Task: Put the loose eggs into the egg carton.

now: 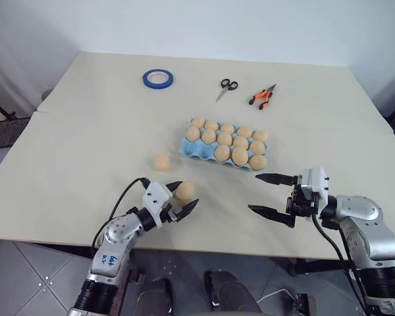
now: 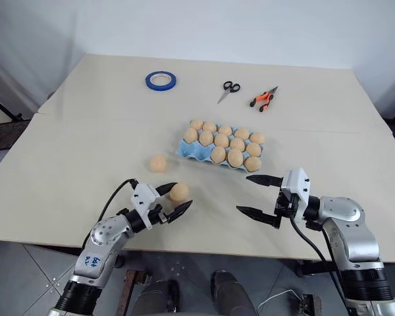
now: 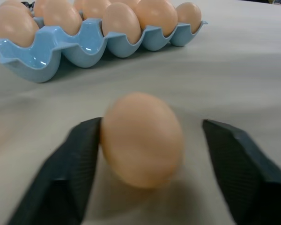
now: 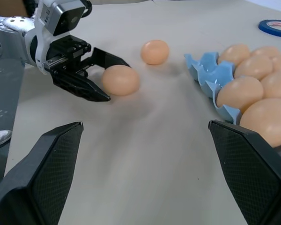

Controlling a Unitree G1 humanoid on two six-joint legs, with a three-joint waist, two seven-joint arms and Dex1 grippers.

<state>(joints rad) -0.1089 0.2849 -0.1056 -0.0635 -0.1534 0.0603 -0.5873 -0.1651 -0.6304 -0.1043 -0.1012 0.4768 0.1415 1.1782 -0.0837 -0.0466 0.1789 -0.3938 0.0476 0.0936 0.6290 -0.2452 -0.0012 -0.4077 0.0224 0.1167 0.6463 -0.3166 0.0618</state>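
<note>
- The egg carton (image 1: 225, 146) stands well beyond both grippers, nearly full, with two pockets free at one corner.
- The right gripper (image 1: 271, 195) waits with fingers spread wide, grasping nothing.
- The left gripper (image 1: 182, 199) has a loose egg (image 1: 184, 190) between its fingers; one touches it, the other is apart, so not yet clenched. It should close gently and centred.
- The second loose egg (image 1: 161, 162) lies beyond it.
- Blue writing on the left arm is not readable.

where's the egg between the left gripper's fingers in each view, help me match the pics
Left eye view: the egg lies on the table between the left gripper's fingers, near the front edge.
Right eye view: same egg, lower left of centre.
Left wrist view: egg large in the middle, touching one finger.
Right wrist view: egg by the other arm's fingers.
Shared landmark: the blue egg carton, beyond the egg.
</note>
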